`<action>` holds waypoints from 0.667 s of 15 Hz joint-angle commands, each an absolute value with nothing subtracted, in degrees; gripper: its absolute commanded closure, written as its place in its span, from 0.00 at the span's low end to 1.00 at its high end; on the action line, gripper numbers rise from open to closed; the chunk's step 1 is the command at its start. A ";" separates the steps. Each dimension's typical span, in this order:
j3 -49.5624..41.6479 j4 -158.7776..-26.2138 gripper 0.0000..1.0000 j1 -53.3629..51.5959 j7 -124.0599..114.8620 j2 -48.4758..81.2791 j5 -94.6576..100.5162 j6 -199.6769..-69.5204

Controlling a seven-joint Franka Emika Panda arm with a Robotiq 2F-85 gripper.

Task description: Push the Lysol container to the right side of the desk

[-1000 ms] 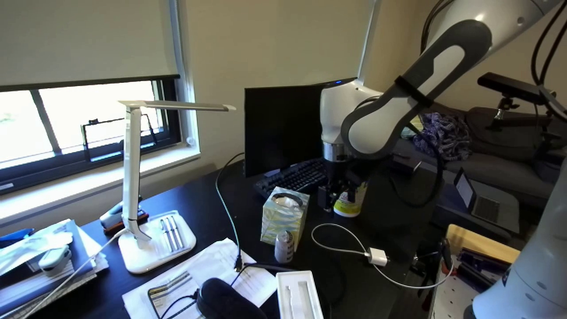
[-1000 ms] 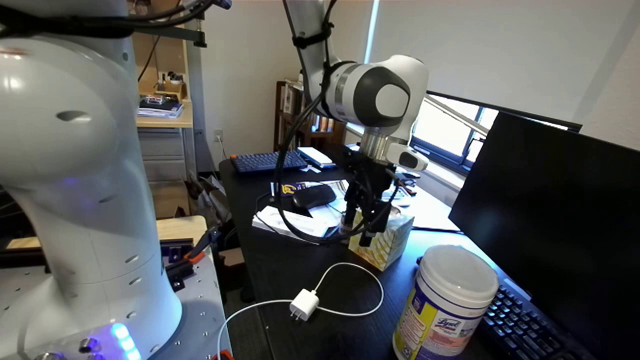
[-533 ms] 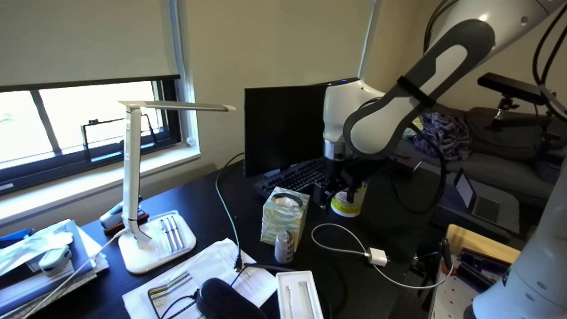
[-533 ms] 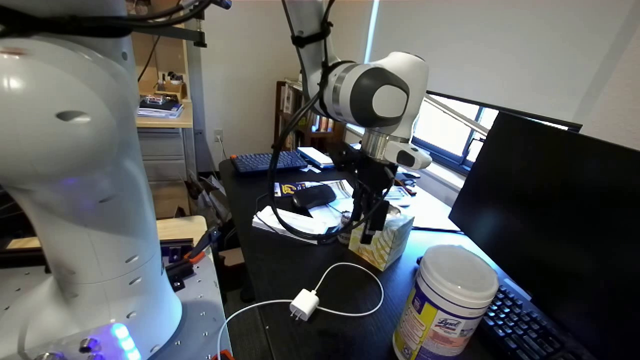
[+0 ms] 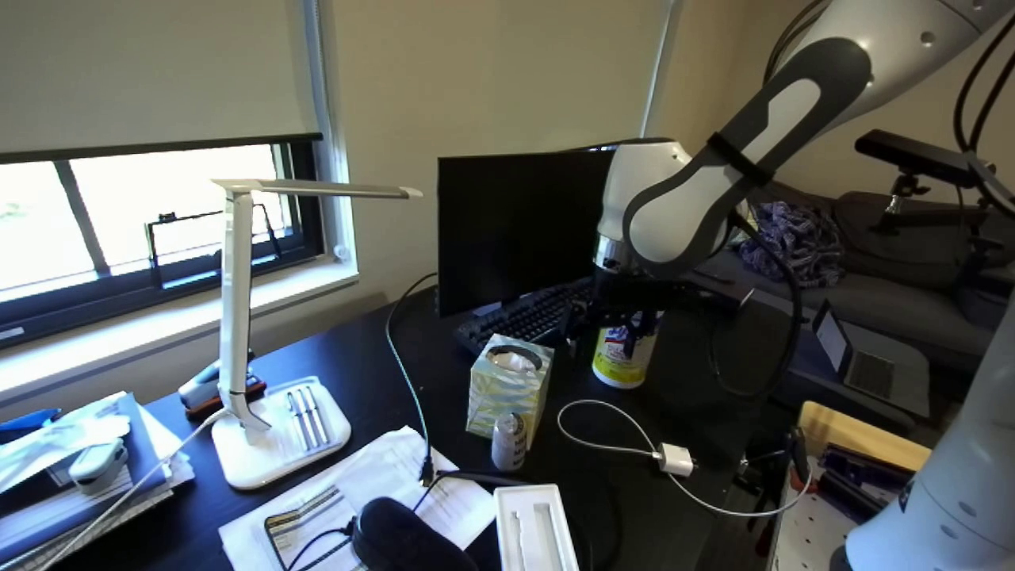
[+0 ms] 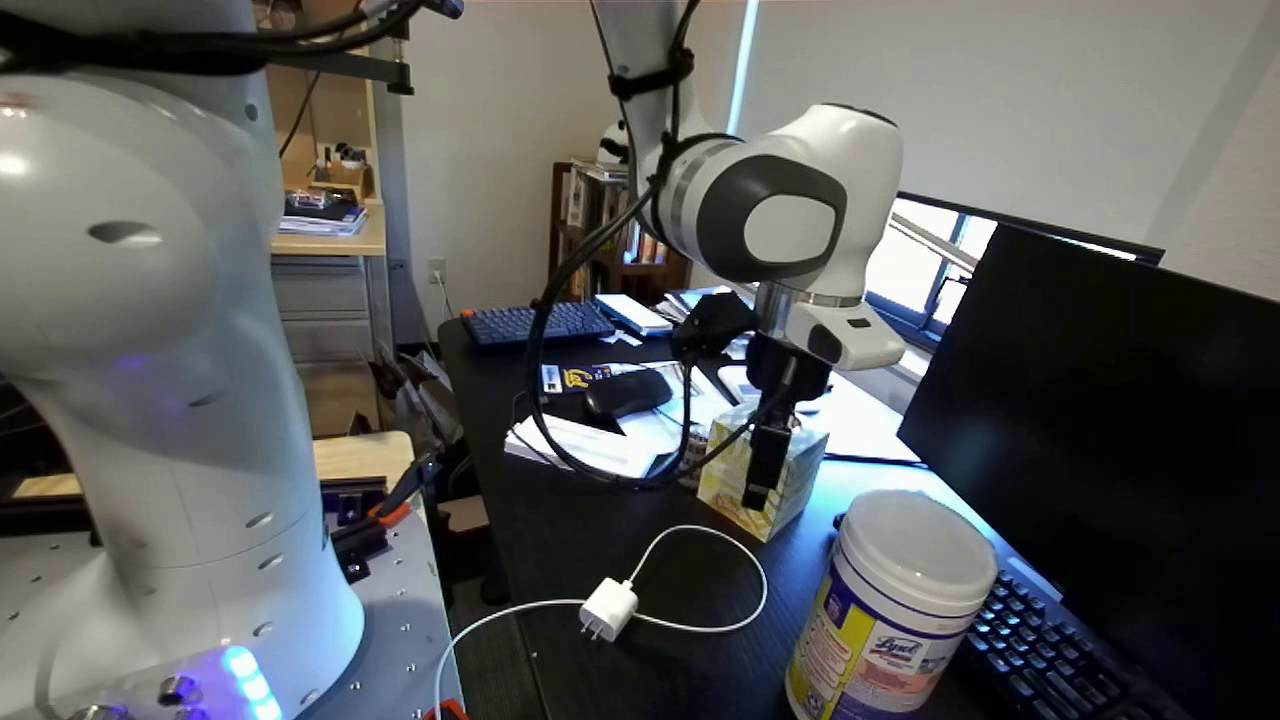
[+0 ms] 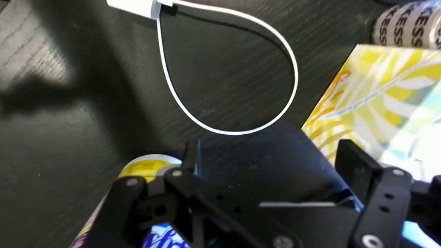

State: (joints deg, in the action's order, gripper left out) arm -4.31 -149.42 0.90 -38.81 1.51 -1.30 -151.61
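On the left of the desk point(image 5: 349, 353), in an exterior view, a stack of papers point(image 5: 47, 507) is seen; next a white lamp point(image 5: 236, 293) is stood, with loose sheets point(image 5: 373, 464) spread close by; past these a patterned tissue box point(image 5: 507, 392) is placed, a small can point(image 5: 508, 444) set just beside it; behind the box a monitor point(image 5: 515, 230) and a keyboard point(image 5: 531, 317) are ranged; farther right the gripper point(image 7: 270, 155) is held above the desk, its fingers point(image 7: 356, 163) parted, as is shown in the wrist view; by it the Lysol container point(image 5: 620, 369) is partly hidden, though in both exterior views it is seen upright on the desk, to the right of the tissue box, near the keyboard; whether it is touched by the gripper cannot be told from these angles; farther right again a white charger point(image 5: 676, 460) is laid, its cable point(image 7: 236, 133) looped; at the far right an open laptop point(image 5: 872, 374) is set in front of a couch point(image 5: 896, 297).
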 commanded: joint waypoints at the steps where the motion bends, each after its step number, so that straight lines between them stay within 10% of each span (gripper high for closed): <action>1: -7.09 -152.04 0.00 4.50 -41.15 -0.38 -3.59 -155.27; 10: -8.18 -149.65 0.00 5.47 -49.31 3.76 -0.40 -159.11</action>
